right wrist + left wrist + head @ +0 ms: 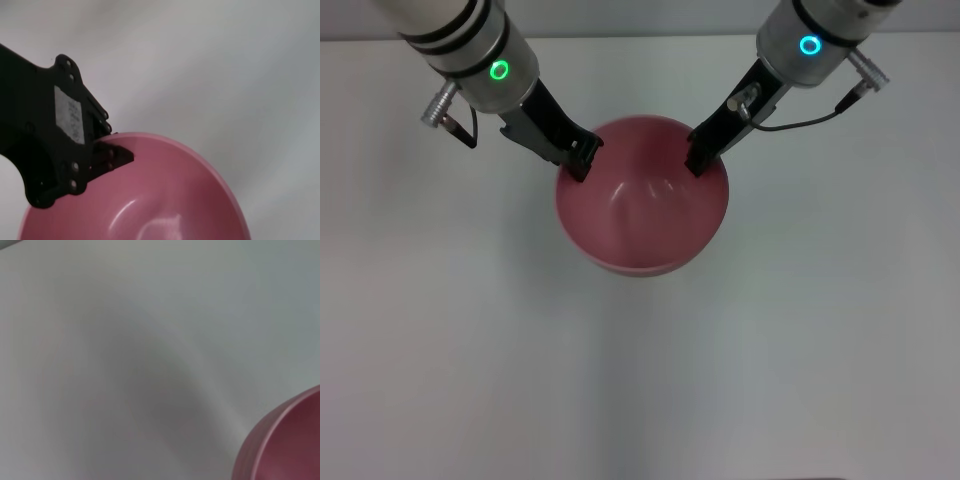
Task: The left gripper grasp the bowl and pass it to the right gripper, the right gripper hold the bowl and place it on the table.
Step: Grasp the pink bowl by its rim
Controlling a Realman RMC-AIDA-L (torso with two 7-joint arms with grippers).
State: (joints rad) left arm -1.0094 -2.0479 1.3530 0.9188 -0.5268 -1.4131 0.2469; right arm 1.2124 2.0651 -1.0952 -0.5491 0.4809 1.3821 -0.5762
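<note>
1. So the bowl [642,205] is up in the air between the two arms, above the white surface [440,330]. It looks tilted, opening facing the head camera.
2. The left gripper [582,158] has its jaws pinched on the rim, one side. You can't really see the gap, but it's clamped on the edge.
3. The right gripper [698,160] sits at the opposite rim. In the right wrist view, the black gripper on the bowl's [165,195] edge is the left one [112,155].
4. Whether the right jaws have actually bitten down, can't tell.
5. My guess: mid-handoff. Opposite grips keep it balanced while one lets go.
</note>
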